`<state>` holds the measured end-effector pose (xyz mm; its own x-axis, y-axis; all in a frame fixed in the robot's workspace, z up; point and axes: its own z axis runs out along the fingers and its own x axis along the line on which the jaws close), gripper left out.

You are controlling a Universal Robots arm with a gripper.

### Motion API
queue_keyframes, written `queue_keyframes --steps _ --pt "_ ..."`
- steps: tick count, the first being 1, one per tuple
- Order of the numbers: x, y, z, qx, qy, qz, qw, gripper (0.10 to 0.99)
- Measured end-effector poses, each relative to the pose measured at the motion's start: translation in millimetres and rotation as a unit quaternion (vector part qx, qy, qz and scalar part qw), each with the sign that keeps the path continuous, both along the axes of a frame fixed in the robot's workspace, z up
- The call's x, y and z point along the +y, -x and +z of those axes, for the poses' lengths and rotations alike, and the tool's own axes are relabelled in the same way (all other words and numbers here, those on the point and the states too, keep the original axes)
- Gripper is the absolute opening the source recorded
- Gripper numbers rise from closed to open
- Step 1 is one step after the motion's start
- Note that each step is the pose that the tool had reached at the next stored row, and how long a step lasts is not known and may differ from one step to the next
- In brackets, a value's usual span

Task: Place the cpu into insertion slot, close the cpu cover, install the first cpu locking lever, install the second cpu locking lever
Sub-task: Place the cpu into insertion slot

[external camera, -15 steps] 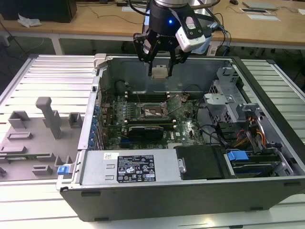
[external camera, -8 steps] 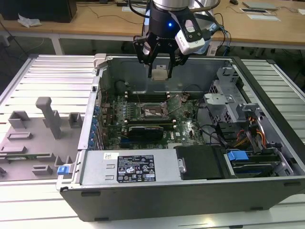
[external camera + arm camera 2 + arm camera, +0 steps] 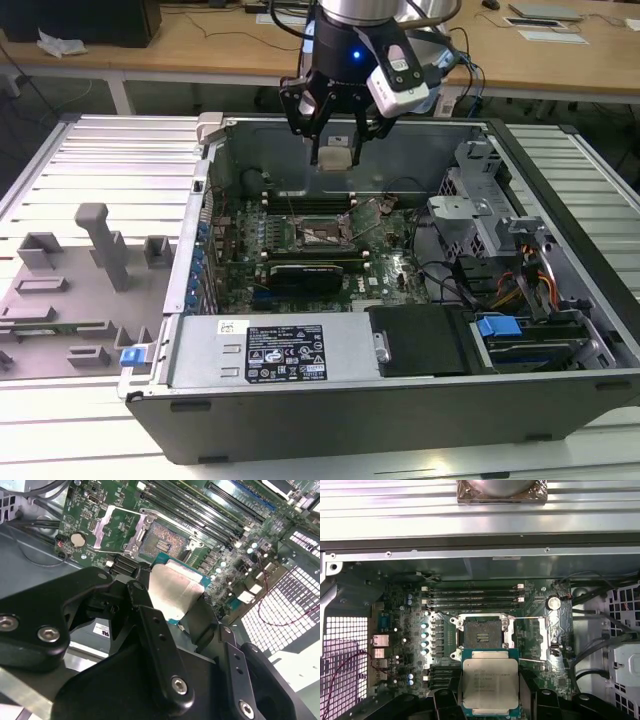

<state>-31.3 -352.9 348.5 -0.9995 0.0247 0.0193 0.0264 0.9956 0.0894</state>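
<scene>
My gripper (image 3: 335,148) hangs over the open computer case, shut on the cpu (image 3: 335,156), a flat square chip with a pale metal top. In both wrist views the cpu (image 3: 490,684) (image 3: 175,592) sits between the black fingers (image 3: 443,701), held by two opposite edges. The insertion slot (image 3: 482,637) (image 3: 168,540) (image 3: 322,235) lies bare on the green motherboard, below and a little ahead of the chip. Beside the socket, the cpu cover (image 3: 544,636) (image 3: 111,526) is flipped open. The chip is well above the board and touches nothing.
Long black memory slots (image 3: 472,596) run behind the socket, and a long black card (image 3: 310,270) lies in front of it. Drive cage and cables (image 3: 480,215) fill the case on the exterior view's right. Grey fixtures (image 3: 100,245) stand on the table at the exterior view's left.
</scene>
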Motion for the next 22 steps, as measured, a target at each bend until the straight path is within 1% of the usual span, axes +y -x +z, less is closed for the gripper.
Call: queue_keyframes --steps 12,19,22 --pt "0.0 0.1 -7.3 0.0000 0.0000 0.000 1.0000 0.537" --pt "0.0 0.6 -21.2 -0.0008 0.0001 0.000 1.0000 0.537" --pt "0.0 0.7 -24.0 -0.0009 0.0001 0.000 1.0000 0.537"
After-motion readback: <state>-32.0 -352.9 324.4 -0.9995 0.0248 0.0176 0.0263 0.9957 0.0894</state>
